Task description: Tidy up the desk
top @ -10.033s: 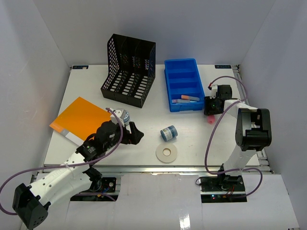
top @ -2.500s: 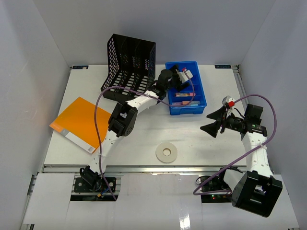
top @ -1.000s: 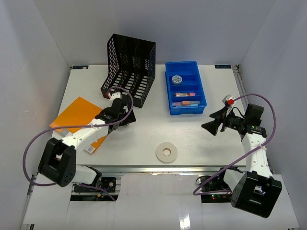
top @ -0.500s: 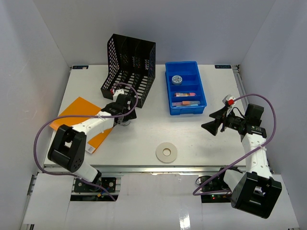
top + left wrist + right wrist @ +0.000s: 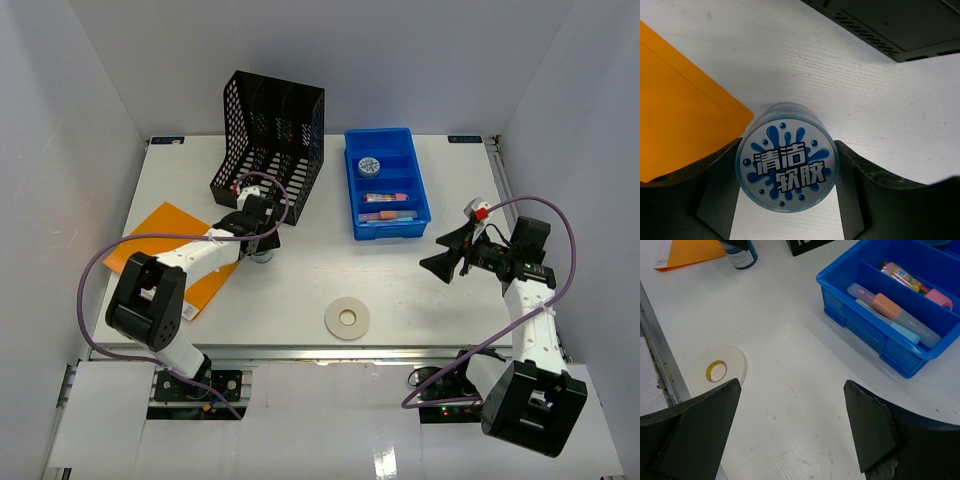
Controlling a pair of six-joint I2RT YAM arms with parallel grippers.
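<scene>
Straddling the blue tub (image 5: 787,165) on the table (image 5: 400,290) with left hand (image 5: 260,248), fingers (image 5: 720,170) possibly clamping it; holding right hand (image 5: 435,254) spread above table

Right fingers (image 5: 695,435) wide apart, midair.

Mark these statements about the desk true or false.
The tape roll lies on the desk, outside the blue tray. True.
The right gripper holds a pen. False: it is open and empty.
The left gripper straddles the blue jar. True.
The orange folder stands in the file rack. False: it lies flat on the desk.
The blue tray is empty. False: it holds pens and a round tin.
</scene>
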